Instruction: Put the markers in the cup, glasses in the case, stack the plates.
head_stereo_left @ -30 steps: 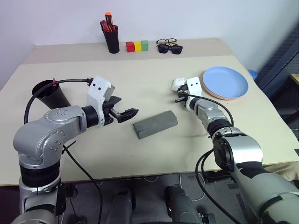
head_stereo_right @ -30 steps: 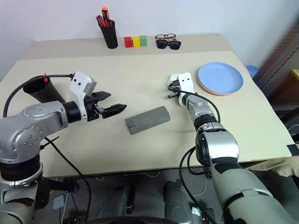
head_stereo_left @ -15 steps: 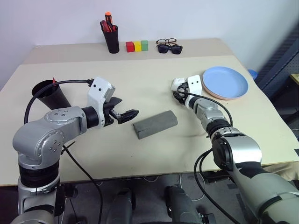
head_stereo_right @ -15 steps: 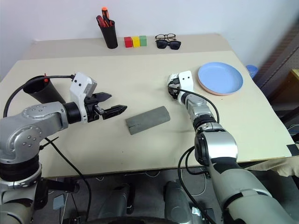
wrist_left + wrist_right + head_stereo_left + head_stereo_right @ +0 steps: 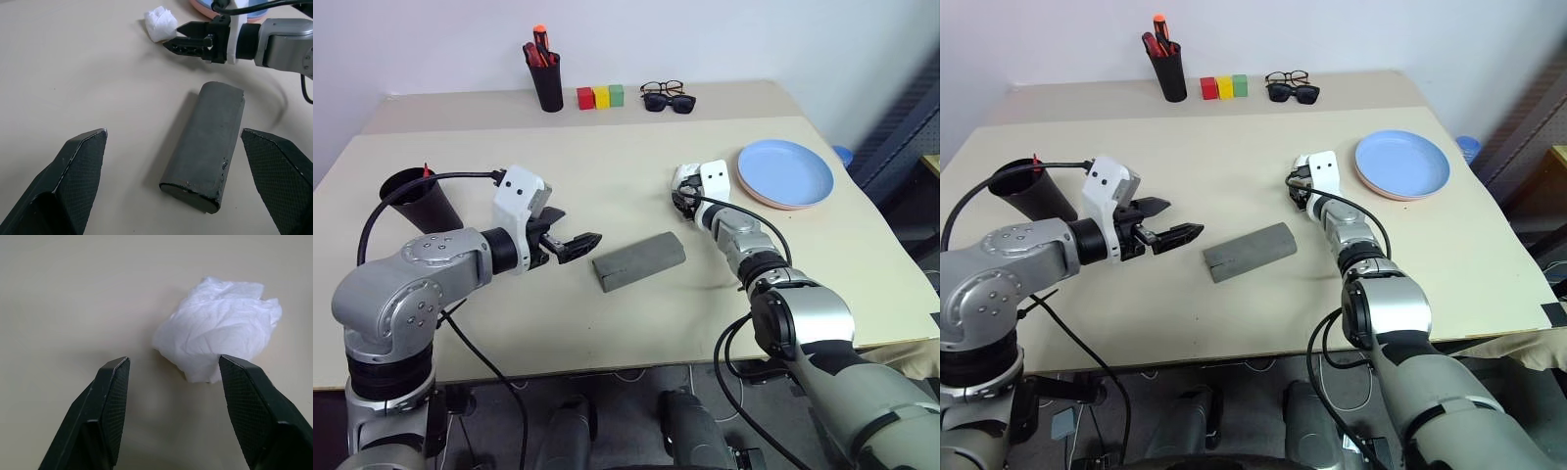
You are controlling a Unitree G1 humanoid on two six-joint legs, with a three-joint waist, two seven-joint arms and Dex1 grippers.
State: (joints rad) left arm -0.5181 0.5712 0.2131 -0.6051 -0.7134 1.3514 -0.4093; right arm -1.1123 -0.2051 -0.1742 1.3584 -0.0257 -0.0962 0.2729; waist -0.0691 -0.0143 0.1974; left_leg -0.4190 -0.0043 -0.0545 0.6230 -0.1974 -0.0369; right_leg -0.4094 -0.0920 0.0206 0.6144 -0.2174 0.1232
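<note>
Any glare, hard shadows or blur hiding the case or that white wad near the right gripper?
Left eye view: even light, no glare, case sharp with a faint shadow. Left wrist view: case crisp, its own fingers large and near. Right wrist view: crumpled white tissue sharp with a soft shadow beneath, fingers slightly soft.

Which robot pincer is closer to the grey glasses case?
Left. The left pincer hovers just beside the grey case, fingers spread. The right pincer is farther off, by the crumpled white tissue.
</note>
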